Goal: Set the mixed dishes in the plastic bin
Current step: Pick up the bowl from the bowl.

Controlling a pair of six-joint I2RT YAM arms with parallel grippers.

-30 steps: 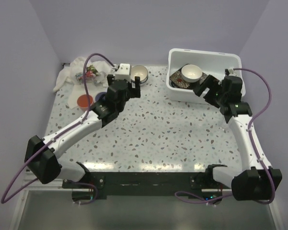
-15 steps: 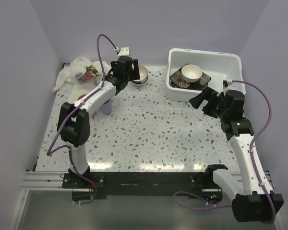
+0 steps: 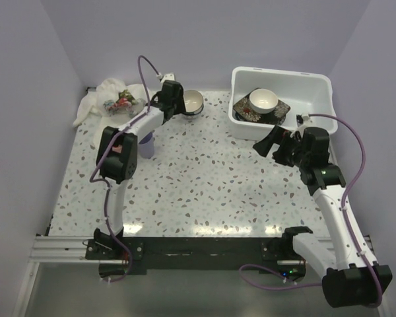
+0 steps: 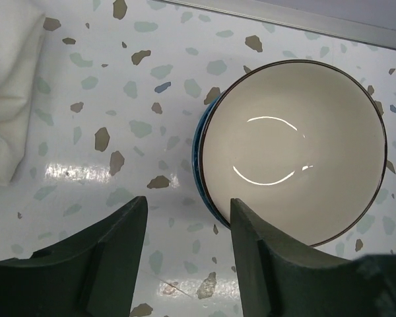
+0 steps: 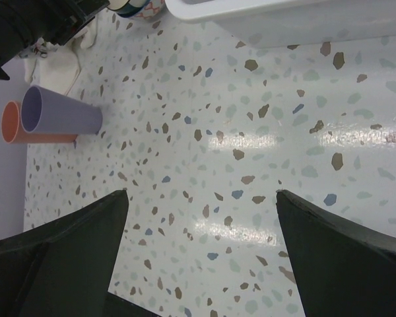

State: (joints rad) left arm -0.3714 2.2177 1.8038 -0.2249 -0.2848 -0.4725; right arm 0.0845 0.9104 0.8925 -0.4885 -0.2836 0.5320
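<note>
Left gripper (image 4: 188, 205): jaws partly spread, straddling the rim of the cream ceramic bowl with blue exterior (image 4: 294, 152). Right gripper (image 5: 201, 195): jaws wide, nothing held, over the speckled table (image 5: 264, 132) beside the large white plastic bin (image 3: 280, 72).

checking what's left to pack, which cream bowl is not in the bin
The blue-sided bowl on the table; the other bowl sits on a dark plate inside the bin.
</note>
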